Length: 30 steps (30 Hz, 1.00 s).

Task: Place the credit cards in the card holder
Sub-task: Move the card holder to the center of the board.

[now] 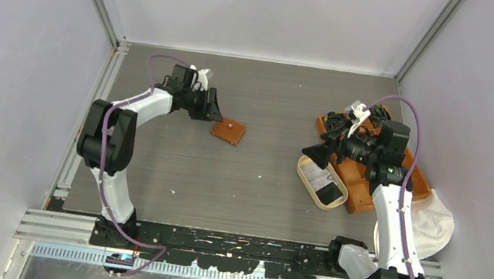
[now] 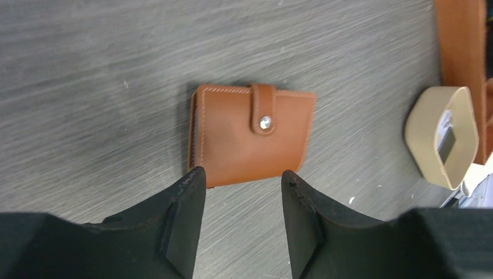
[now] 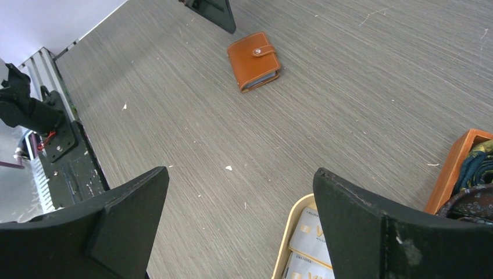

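Holder (image 2: 250,136): lies flat and shut on the table (image 2: 87,70), centre of the left wrist view and left of centre in the top view, well apart from the tray (image 1: 302,173) at right. Cards (image 3: 311,244): flat in the tray, at the bottom edge of the right wrist view.

Left gripper (image 2: 243,174): jaws spread, empty, tips just at the holder's lower edge; contact cannot be told. Right gripper (image 3: 239,174): jaws spread wide, empty, above the tray's rim.

Risks, as judged:
1. Snap (image 2: 265,122) is fastened. No card can enter until the strap (image 2: 263,99) is freed. A pull on the strap by one arm alone would likely drag the light holder across the smooth table.
2. A descent from this stance may shove the flat holder away rather than seize it.
3. Cards are thin and lie close together, so a pinch may lift two, or none.

Appearance of holder: tan leather, pale stitching round the edge, short strap folded over the top edge, round metal snap. Grey inner leaves show at one side in the right wrist view
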Each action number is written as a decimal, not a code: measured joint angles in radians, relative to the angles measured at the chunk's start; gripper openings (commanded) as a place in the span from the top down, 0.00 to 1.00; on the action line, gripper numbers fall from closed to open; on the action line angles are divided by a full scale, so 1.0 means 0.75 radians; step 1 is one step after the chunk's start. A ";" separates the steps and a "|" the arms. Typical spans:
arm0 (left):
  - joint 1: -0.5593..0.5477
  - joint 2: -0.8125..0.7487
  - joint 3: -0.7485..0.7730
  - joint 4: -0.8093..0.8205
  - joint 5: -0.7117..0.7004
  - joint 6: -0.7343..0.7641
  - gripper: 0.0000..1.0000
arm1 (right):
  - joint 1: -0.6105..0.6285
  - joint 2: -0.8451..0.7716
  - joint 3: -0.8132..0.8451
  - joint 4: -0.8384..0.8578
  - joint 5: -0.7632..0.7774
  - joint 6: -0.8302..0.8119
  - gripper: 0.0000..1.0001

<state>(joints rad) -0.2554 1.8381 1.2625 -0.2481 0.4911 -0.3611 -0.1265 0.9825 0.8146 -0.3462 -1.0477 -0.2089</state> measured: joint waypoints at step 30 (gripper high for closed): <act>0.004 0.288 0.186 -0.154 0.045 0.043 1.00 | 0.080 0.089 -0.032 0.001 -0.002 -0.030 0.01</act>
<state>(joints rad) -0.2527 2.0544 1.4021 -0.3637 0.5251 -0.3290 -0.0662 1.0489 0.7906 -0.3458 -1.0492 -0.2310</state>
